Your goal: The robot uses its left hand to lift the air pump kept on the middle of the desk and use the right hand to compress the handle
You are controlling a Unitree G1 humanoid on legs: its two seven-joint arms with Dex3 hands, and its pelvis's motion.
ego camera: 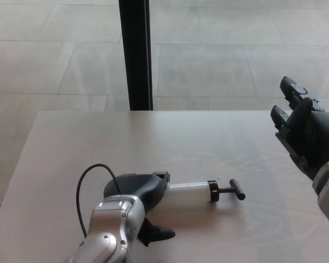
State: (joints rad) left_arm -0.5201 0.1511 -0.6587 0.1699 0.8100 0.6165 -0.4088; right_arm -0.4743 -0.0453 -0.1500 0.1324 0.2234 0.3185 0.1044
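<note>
Low in the frame, a little right of centre: air pump (189, 193) lying on its side on the pale surface (208, 142), white barrel running rightward to a black collar, thin rod and small black T-handle (236, 190) pointing toward the right edge. Wrapped around the barrel's left end, left hand (137, 192), black fingers closed on it, thumb tip showing below near the bottom edge; silver forearm (107, 235) rising from the bottom left corner. Looping up and over to the left of that hand, a thin black cable (85, 183). At the right edge, well apart from the handle, right hand (301, 131), raised above the surface, fingers spread and holding nothing, pale wrist below it. Beyond the far edge of the surface, grey tiled floor (236, 49), with a dark vertical post (135, 55) standing in the upper middle-left.
</note>
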